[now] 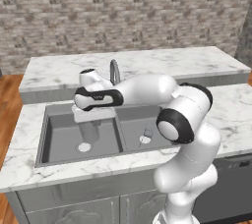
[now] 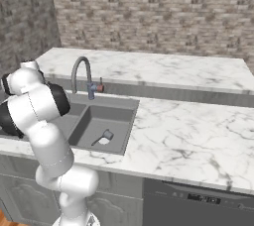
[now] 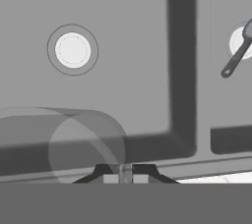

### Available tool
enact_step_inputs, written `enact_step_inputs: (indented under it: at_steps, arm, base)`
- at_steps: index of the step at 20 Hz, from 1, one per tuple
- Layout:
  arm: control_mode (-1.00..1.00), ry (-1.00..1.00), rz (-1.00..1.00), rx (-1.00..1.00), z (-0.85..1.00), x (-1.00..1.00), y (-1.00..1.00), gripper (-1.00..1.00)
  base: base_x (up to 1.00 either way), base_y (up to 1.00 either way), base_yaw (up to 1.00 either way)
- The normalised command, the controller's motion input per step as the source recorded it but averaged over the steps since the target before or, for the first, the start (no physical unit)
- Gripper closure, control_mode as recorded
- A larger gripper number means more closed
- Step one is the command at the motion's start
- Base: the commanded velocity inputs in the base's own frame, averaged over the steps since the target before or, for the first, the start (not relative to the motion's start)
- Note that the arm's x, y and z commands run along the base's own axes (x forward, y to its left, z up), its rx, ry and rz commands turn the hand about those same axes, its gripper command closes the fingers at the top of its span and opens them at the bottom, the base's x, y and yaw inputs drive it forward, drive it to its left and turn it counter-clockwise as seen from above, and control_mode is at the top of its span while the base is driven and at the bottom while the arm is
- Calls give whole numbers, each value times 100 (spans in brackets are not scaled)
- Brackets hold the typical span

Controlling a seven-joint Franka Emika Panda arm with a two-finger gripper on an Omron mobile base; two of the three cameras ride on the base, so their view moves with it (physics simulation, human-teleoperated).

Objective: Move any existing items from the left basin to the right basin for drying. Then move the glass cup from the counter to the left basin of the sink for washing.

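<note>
Glass cup (image 3: 64, 142) hangs from my claw (image 3: 125, 175), whose two fingertips are pinched on its rim, over the left basin (image 1: 64, 142) of the sink. Below the claw I see the left drain (image 3: 73, 50). Beyond the divider, the right basin (image 3: 231, 85) has a small utensil (image 3: 236, 57) lying over its drain.

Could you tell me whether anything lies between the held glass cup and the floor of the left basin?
Nothing visible does. The glass cup hangs from the gripper over the left basin, whose floor is bare around its drain.
</note>
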Motion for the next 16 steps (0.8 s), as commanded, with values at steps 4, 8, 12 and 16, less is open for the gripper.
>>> enact_step_inputs:
  at_steps: [4,8,12,16]
  arm:
    - [-100,1,0,0,-31,3,0,100]
    - [-100,0,0,1,-24,5,0,100]
    - [-100,0,0,1,-30,2,0,100]
    - [-100,0,0,2,-33,0,0,100]
  base:
    - [0,0,0]
    - [0,0,0]
    - [0,0,0]
    - [0,0,0]
